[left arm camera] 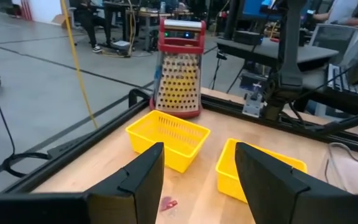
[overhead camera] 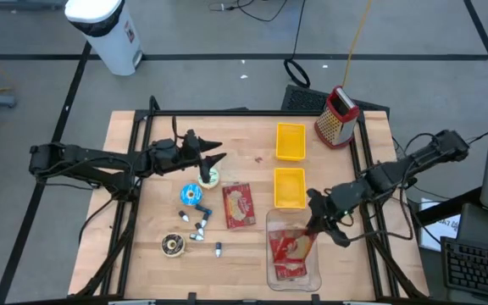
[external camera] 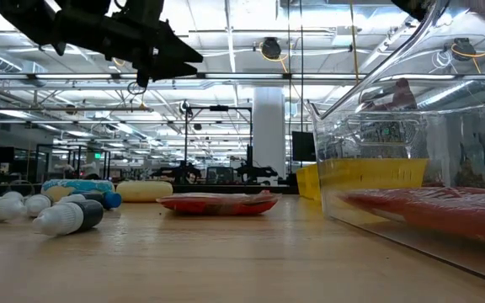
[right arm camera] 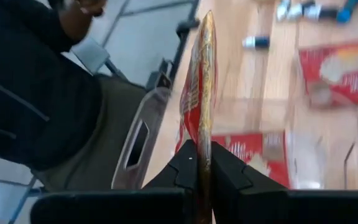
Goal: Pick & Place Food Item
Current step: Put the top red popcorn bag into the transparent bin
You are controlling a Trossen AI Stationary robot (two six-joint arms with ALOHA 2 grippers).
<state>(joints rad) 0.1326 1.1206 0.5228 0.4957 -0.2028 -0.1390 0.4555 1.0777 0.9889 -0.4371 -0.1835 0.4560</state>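
1. The right hand (overhead camera: pixel 319 227) hangs over the clear bin (overhead camera: pixel 271 254) at the near right part of the worktop (overhead camera: pixel 244 148), at the bin's upper right corner.
2. Its fingers are clamped tight on the edge of a red food packet (right arm camera: pixel 202 81), which stands on edge between them in the right wrist view.
3. A second red packet (overhead camera: pixel 288 254) lies flat inside the clear bin.
4. Another red packet (overhead camera: pixel 239 205) lies flat on the bare wood just left of the bin.
5. The left hand (overhead camera: pixel 217 154) is raised above the worktop's middle left, holding nothing, its fingers (left arm camera: pixel 138 180) standing partly apart.
6. Two yellow baskets (overhead camera: pixel 291 141) sit one behind the other, right of centre, and the nearer one (overhead camera: pixel 290 186) is just beyond the bin.
7. A metal grater (overhead camera: pixel 337 117) with a red handle stands at the far right corner.
8. Small bottles (overhead camera: pixel 200 227) and toy doughnuts (overhead camera: pixel 191 195) lie scattered below the left hand.
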